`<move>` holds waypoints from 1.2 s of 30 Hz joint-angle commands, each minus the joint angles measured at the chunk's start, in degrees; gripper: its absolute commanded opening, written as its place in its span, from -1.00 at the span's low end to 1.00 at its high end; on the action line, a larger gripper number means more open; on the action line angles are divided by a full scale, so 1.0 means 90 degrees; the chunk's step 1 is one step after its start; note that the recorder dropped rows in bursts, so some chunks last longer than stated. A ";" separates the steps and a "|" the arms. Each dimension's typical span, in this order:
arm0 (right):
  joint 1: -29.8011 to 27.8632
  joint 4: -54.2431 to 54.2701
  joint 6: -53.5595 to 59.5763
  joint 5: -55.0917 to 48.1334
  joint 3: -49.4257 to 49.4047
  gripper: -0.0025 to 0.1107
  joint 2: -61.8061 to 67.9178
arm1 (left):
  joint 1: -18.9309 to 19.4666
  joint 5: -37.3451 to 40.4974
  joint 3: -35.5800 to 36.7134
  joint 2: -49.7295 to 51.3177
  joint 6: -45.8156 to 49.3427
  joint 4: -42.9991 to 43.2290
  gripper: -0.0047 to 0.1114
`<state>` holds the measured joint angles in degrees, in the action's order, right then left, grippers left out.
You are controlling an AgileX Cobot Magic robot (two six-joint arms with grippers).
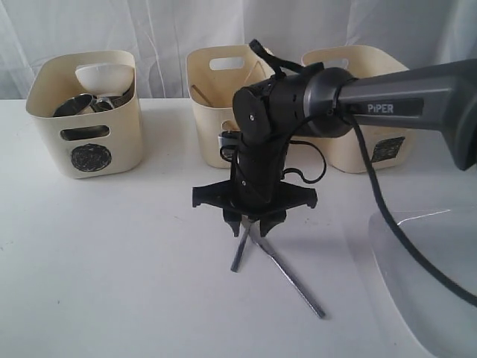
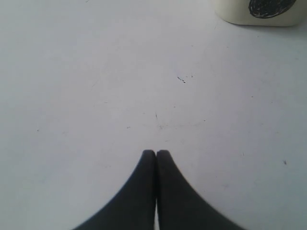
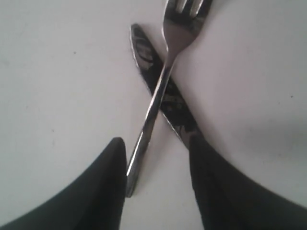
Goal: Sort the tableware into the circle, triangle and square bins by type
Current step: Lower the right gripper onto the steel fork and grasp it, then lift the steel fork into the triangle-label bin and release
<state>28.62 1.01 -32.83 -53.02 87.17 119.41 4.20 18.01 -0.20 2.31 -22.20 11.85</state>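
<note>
A steel fork (image 3: 165, 72) lies crossed over a steel knife (image 3: 144, 55) on the white table. My right gripper (image 3: 156, 148) is open and straddles their handles. The fork's handle end lies clear of one finger (image 3: 108, 177), and the knife's handle runs under the other finger. In the exterior view this gripper (image 1: 253, 221) points down at the crossed cutlery (image 1: 287, 272) in front of the bins. My left gripper (image 2: 156, 153) is shut on nothing above bare table. A large clear plate (image 1: 428, 283) sits at the front right.
Three cream bins stand along the back. The left bin (image 1: 86, 112), with a round mark, holds steel mugs and bowls. The middle bin (image 1: 212, 97) is partly behind the right arm (image 1: 387, 93). The right bin (image 1: 373, 142) carries a square mark. A bin corner (image 2: 259, 12) shows in the left wrist view.
</note>
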 commanded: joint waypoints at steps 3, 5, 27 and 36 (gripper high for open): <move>0.0010 -0.0113 -0.0133 0.0774 0.0025 -0.25 0.0208 | 0.0031 0.0095 0.0022 -0.0034 -0.0005 -0.0030 -0.92; 0.0010 -0.0113 -0.0224 0.0829 0.0025 -0.25 0.0276 | 0.0031 0.0095 0.0022 -0.0034 -0.0005 -0.0030 -0.92; 0.0010 0.0780 0.1508 0.0646 0.0025 -0.96 0.0225 | 0.0031 0.0095 0.0022 -0.0034 -0.0005 -0.0030 -0.92; -0.0003 0.1056 0.2668 0.0058 0.0025 -0.96 -0.0223 | 0.0031 0.0095 0.0022 -0.0034 -0.0005 -0.0030 -0.92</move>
<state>28.71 10.07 -12.25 -50.78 87.63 119.13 4.20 18.01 -0.20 2.31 -22.20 11.85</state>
